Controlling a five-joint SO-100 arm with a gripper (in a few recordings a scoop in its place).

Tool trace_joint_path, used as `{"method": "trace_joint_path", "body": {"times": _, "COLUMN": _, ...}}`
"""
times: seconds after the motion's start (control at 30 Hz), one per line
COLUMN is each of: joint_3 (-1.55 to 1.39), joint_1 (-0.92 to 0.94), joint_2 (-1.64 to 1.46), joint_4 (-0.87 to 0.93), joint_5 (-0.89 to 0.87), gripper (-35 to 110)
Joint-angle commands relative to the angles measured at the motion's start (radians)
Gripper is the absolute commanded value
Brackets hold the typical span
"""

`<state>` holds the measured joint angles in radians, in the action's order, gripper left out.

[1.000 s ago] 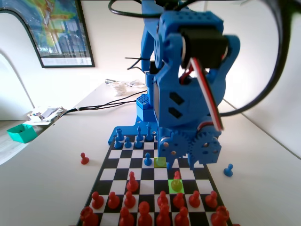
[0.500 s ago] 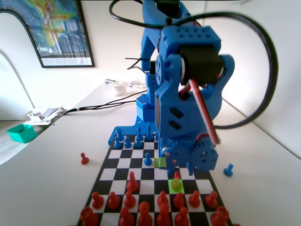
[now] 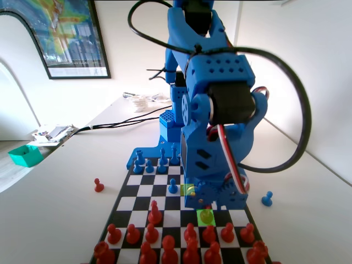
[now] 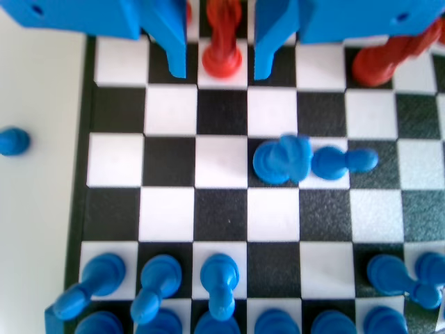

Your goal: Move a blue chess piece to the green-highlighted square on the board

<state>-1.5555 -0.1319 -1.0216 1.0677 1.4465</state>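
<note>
Wrist view: the gripper (image 4: 221, 52) hangs low over the board (image 4: 170, 209), jaws apart, straddling a red piece (image 4: 222, 42) without touching it. A blue chess piece (image 4: 281, 159) stands on open squares nearer the blue rows. Fixed view: the green-highlighted square (image 3: 206, 216) lies just under the arm, red pieces (image 3: 165, 242) crowding the near edge.

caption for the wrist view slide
Open gripper straddles a red piece on the board, with blue pieces below.
</note>
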Motion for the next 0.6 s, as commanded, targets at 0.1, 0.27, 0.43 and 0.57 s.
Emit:
{"method": "trace_joint_path", "body": {"times": 0.1, "joint_3": 0.092, "joint_1": -0.009, "joint_2": -0.040, "joint_4": 0.025, "joint_5": 0.008, "gripper": 14}}
{"method": "trace_joint_path", "body": {"times": 0.27, "joint_3": 0.127, "joint_1": -0.009, "joint_2": -0.040, "joint_4": 0.044, "joint_5": 0.008, "gripper": 14}}
{"method": "trace_joint_path", "body": {"times": 0.43, "joint_3": 0.124, "joint_1": -0.009, "joint_2": -0.038, "joint_4": 0.044, "joint_5": 0.018, "gripper": 10}}
{"method": "trace_joint_path", "body": {"times": 0.57, "joint_3": 0.110, "joint_1": -0.012, "joint_2": -0.035, "joint_4": 0.044, "joint_5": 0.026, "gripper": 10}}
